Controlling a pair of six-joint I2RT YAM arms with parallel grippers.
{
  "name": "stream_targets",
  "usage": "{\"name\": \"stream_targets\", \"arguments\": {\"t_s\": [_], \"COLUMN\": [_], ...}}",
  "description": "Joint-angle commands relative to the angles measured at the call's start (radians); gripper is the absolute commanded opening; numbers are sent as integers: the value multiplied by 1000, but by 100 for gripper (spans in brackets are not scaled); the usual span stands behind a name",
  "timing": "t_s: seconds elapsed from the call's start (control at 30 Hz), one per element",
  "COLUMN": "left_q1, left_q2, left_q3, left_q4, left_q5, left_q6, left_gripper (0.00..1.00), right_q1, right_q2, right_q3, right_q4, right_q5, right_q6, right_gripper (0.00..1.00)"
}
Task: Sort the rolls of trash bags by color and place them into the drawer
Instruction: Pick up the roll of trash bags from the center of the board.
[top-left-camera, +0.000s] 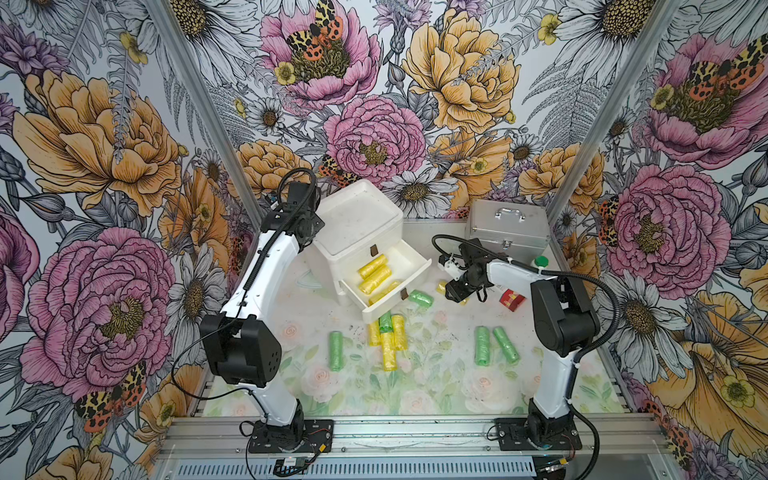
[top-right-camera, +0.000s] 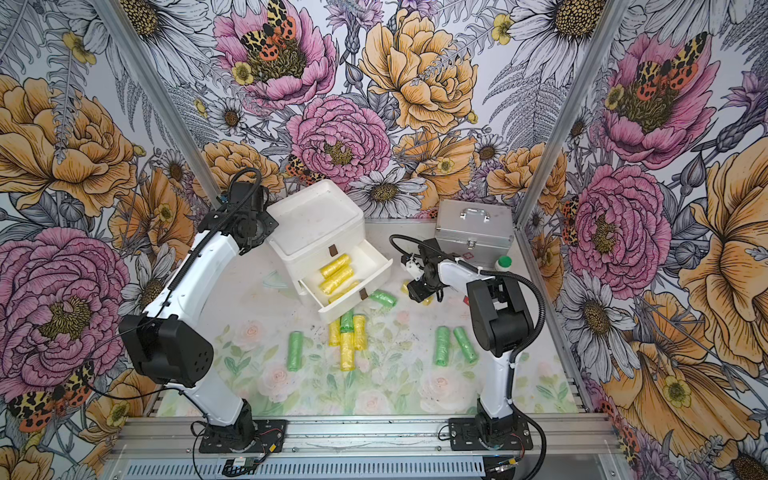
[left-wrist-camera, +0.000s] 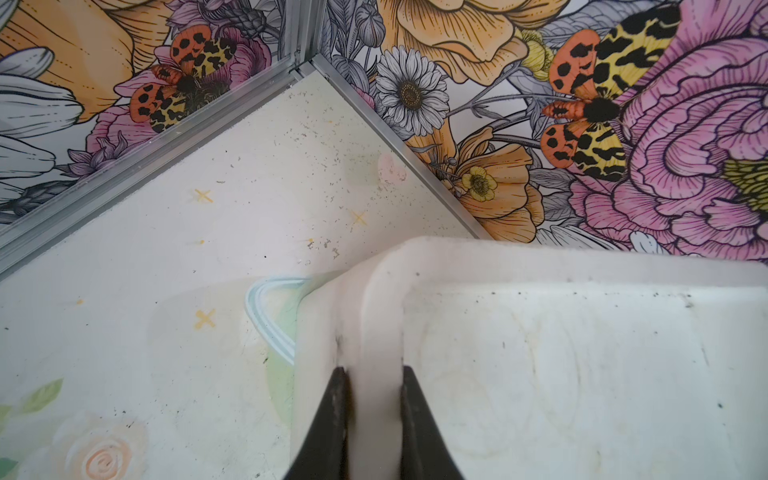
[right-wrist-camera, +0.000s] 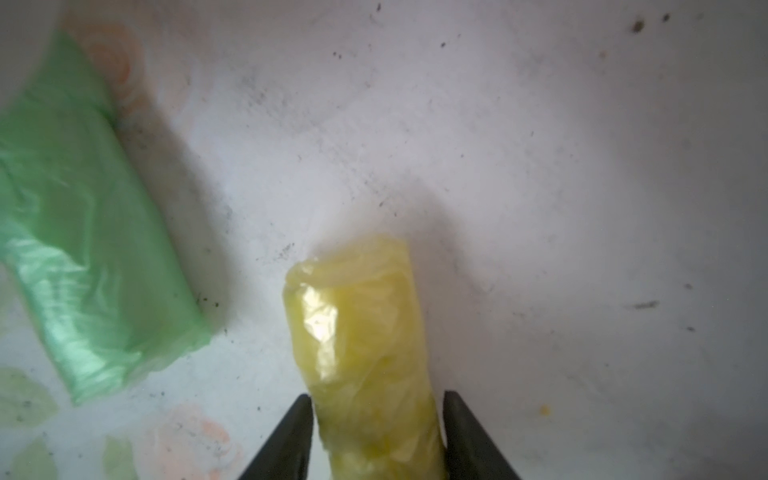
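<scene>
**Right gripper** (right-wrist-camera: 377, 399): jaws partly closed, lying along either side of a yellow roll (right-wrist-camera: 361, 332) that rests on the desk (right-wrist-camera: 540, 166). One finger meets the film and a thin shadow remains at the other. Whether the roll is clamped yet cannot be told. A green roll (right-wrist-camera: 83, 249) lies near its left side, apart from it.

**Left gripper** (left-wrist-camera: 374, 370): closed on the raised rim at the far left of the drawer chest (left-wrist-camera: 540, 353), apparently to brace it.

**Open drawer** (top-left-camera: 384, 311): pulled out toward the near right, just left of the right gripper. It holds only yellow rolls (top-left-camera: 374, 274).

**Loose rolls** (top-left-camera: 482, 345): green and yellow ones lie on the near desk, some bunched at the drawer front. No purple roll shows.

**Appearance:** short cylinders of thin, glossy, crinkled film in pale colours, with soft, uneven ends.

**Technique (judged):** the step in hand is picking up the yellow roll.
- Close only until the film yields, since the slick wrap may slip or crush.
- Lift straight up before swinging left, so the green roll is not nudged.
- Clear the drawer's right wall, then release low among the matching yellows.
</scene>
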Motion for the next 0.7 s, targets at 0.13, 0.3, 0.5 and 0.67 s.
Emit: {"name": "stream_targets", "arguments": {"t_s": [0.13, 0.3, 0.5, 0.67], "left_q1": [-5, -5, -2, -3], "left_q2": [26, 26, 26, 25], "left_q3": [-56, -53, -53, -49], "left_q4": [-246, -246, -245, -245], "left_q5": [208, 208, 205, 197], "left_q6": [-60, -57, -59, -63], "left_gripper": [0, 0, 0, 0], "right_q1": [-9, -15, -16, 9], "right_q2": [-32, -134, -317, -460], "right_q3": [8, -25, -44, -28], "right_q4": [4, 4, 2, 30], "right_q5": [-47, -65, -158, -226], "right_q6": [75, 179, 424, 725], "right_gripper": [26, 22, 22, 22]}}
